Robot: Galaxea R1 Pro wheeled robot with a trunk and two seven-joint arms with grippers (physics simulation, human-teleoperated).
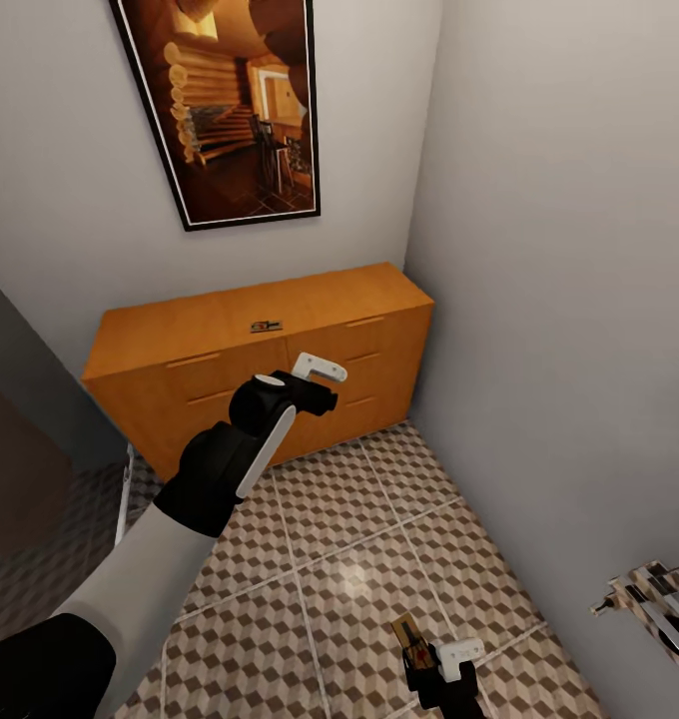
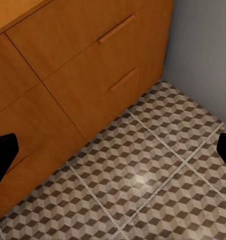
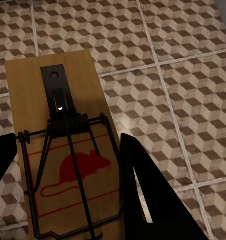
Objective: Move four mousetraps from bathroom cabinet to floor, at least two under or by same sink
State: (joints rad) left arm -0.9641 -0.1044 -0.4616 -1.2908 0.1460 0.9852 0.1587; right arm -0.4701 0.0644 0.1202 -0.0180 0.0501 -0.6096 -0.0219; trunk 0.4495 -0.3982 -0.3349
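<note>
My right pincer is cut off by the lower edge of the head view, yet the wrist camera shows its fingers pinching a mousetrap over the bathroom floor. Part of that board runs out of the wrist picture. Its face carries a red mouse drawing inside a red outline (no writing that I can read), with a dark spring and wire bar across it.

A second mousetrap lies on the flat top of the cabinet, too small from the head camera to make out in detail.

My left pincer hangs spread in front of the drawer fronts, touching nothing; in its wrist view only the dark tips show at the picture's edges, well apart.

The cabinet stands against the back wall, its right end close to the side wall. Open tiled floor lies between it and me. A framed picture hangs above. A patterned frame at my right is cropped and I cannot tell what it is.
</note>
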